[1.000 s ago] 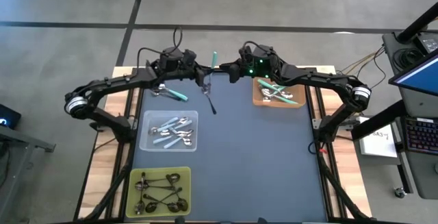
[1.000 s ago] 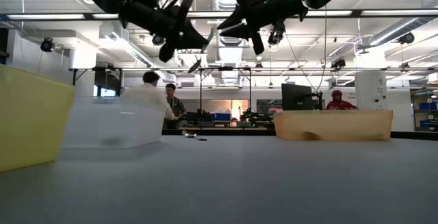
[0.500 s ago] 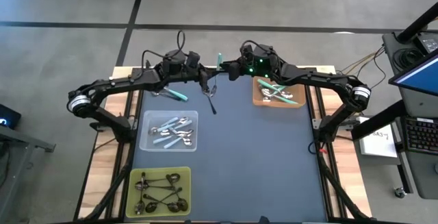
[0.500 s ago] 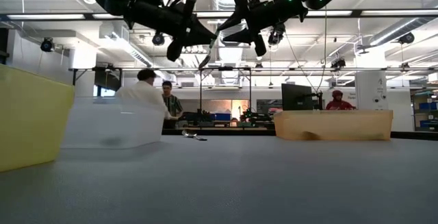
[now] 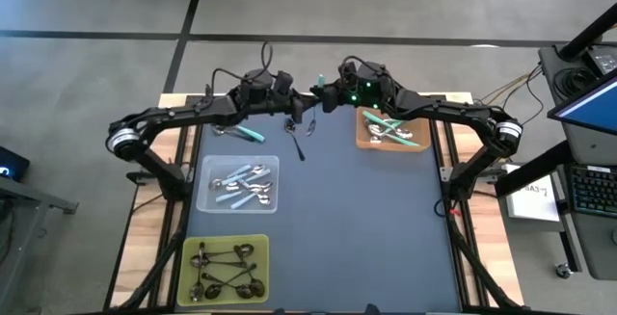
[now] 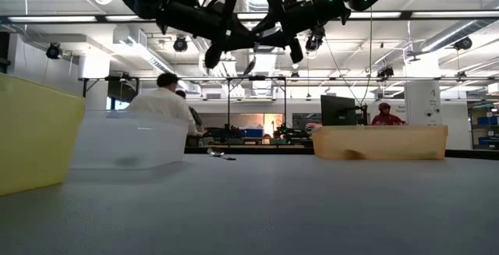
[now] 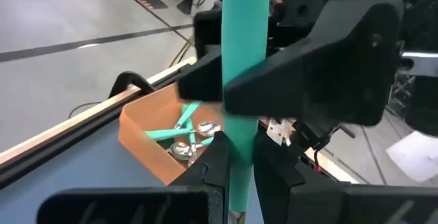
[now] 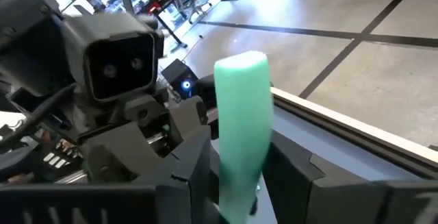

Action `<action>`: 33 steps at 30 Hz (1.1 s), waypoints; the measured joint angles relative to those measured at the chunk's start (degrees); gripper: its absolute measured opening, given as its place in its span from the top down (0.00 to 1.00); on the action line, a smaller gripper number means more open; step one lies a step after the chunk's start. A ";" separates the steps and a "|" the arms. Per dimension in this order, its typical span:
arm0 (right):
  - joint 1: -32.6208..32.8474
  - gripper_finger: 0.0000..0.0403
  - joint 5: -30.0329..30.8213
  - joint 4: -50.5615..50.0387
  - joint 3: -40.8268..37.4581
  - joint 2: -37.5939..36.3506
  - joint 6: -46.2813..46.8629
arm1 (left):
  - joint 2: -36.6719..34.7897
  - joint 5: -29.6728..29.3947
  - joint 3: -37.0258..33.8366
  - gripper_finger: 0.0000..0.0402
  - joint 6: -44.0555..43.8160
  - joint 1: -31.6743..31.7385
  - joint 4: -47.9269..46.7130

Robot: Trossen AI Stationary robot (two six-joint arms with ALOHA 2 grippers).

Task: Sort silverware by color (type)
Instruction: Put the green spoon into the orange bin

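Grey concrete floor surrounds the dark blue mat [image 5: 328, 219] — three trays: orange [image 5: 364, 142], clear [image 5: 205, 199], yellow [image 5: 190, 248]. The left gripper [image 5: 307, 115] pinches and the right gripper [image 5: 323, 96] closes around one teal-handled spoon [image 7: 239, 114] above the far edge; three more spoons lie loose.

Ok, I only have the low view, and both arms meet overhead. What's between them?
Observer: A teal spoon. The left gripper has its jaws shut on the handle.
Operator: And the right gripper?
Observer: The right gripper sits around that same handle, facing the left one.
Operator: Which tray takes teal?
Observer: The orange tray on the right arm's side. Teal-handled spoons already lie in it.
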 joint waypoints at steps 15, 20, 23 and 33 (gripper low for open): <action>-0.87 0.89 -0.58 -1.13 0.02 -0.02 -2.21 | 1.24 -3.05 9.20 0.94 11.24 -0.36 -14.39; -1.86 0.90 -2.08 -1.50 0.02 -0.02 -3.36 | 1.29 -3.50 8.81 0.89 10.09 -0.41 -14.44; -2.84 0.94 -2.56 -2.50 -0.11 -0.02 -4.72 | 1.24 -3.92 8.72 0.78 10.01 -0.25 -15.50; -8.81 0.94 -2.96 -17.59 -0.09 -1.59 -11.15 | 1.24 -3.99 15.00 0.56 19.75 -0.26 -32.06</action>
